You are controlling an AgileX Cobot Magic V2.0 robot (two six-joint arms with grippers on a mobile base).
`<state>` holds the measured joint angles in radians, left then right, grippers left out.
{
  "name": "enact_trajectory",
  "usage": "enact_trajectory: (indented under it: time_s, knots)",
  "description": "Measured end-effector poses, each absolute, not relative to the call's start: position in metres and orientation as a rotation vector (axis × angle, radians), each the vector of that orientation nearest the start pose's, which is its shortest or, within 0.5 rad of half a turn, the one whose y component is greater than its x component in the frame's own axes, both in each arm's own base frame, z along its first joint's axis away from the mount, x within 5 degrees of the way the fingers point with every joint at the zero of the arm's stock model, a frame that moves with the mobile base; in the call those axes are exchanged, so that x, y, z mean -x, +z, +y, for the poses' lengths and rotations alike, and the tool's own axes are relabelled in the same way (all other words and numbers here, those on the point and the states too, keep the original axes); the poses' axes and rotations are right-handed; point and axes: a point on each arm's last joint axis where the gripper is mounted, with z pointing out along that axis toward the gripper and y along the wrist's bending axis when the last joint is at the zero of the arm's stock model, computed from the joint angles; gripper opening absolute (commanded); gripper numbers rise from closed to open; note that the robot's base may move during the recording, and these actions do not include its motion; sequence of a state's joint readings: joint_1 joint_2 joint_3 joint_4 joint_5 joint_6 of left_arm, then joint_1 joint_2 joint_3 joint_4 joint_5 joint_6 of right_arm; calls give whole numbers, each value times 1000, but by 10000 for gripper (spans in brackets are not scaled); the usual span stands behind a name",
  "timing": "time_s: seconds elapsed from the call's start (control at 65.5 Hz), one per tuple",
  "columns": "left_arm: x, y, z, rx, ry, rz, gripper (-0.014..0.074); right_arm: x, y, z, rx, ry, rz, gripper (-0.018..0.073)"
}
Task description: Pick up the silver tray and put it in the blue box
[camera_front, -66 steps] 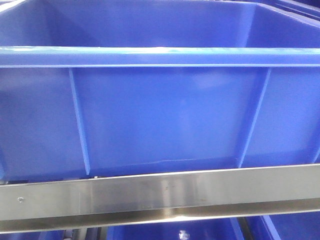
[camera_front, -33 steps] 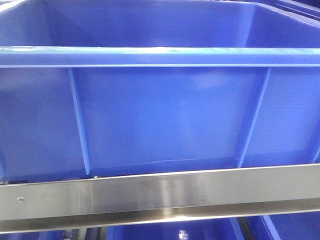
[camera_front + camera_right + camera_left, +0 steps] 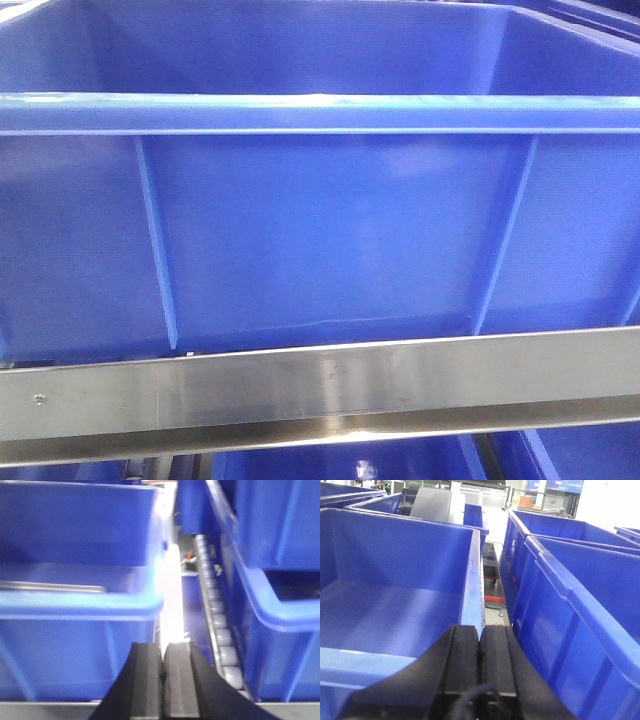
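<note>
One large deep blue plastic bin (image 3: pixel 320 230) fills the front view above a steel rail (image 3: pixel 320 385). Left wrist view: black left gripper (image 3: pixel 480 645) shut, empty, beside that bin. Right wrist view: right gripper (image 3: pixel 163 672) shut, empty; a thin silver edge (image 3: pixel 52 586), perhaps the shiny metal tray, inside the bin, so placing may be done.

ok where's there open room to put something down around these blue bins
The floor of the blue box by the left gripper is bare, walled on all sides. In the right wrist view, the bin ahead of the right gripper holds something silvery. The gaps between bins are narrow, one filled by rollers.
</note>
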<state>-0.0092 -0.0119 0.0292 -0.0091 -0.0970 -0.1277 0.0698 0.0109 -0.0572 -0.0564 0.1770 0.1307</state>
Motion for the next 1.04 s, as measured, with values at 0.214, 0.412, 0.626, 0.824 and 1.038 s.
enact_trajectory:
  time_s: [0.214,0.412,0.626,0.824,1.038]
  knots:
    - [-55,213,0,90,-121,1400,-95,-57,195,2,-29,93,1606,52]
    - [-55,213,0,90,-121,1400,-95,-57,194,2,-29,92,1610,52]
    - [-55,213,0,90,-121,1400,-95,-57,194,2,-28,91,1610,52]
    - [-55,213,0,90,-121,1400,-95,-57,193,2,-28,90,1624,52]
    - [-55,213,0,90,-121,1400,-95,-57,193,2,-28,90,1624,52]
